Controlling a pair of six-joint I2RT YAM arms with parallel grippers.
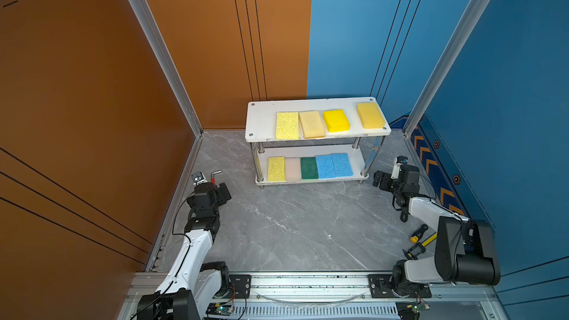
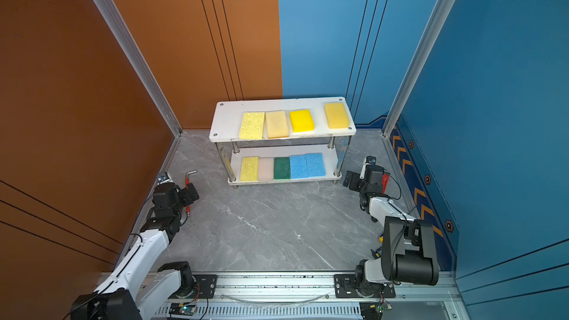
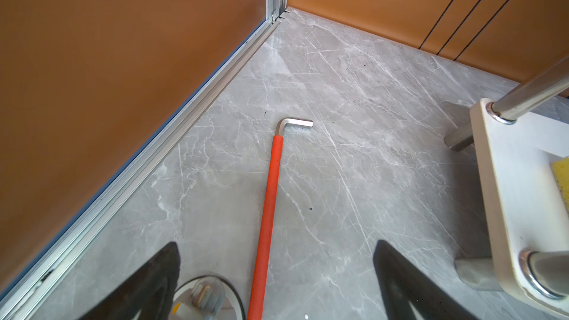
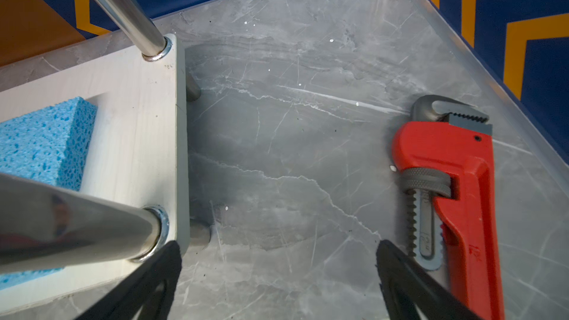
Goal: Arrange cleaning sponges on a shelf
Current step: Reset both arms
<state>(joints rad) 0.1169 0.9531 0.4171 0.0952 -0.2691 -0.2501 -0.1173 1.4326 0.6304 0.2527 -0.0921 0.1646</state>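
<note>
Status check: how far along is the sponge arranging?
Done: nine sponges lie flat on the shelf, four on top and five below. In hand: nothing. The left claw, over the hex key, and the right claw, beside the red pipe wrench, are both open and empty. Left: no sponge shows on the table, so the job looks finished.

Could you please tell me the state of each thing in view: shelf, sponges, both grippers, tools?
Shelf: upright, both boards loaded.
Top sponges: four, flat, one set apart.
Bottom sponges: five, flat, side by side.
Left gripper: open, empty.
Right gripper: open, empty.
Hex key: lying on the table, untouched.
Wrench: lying flat on the table.
</note>
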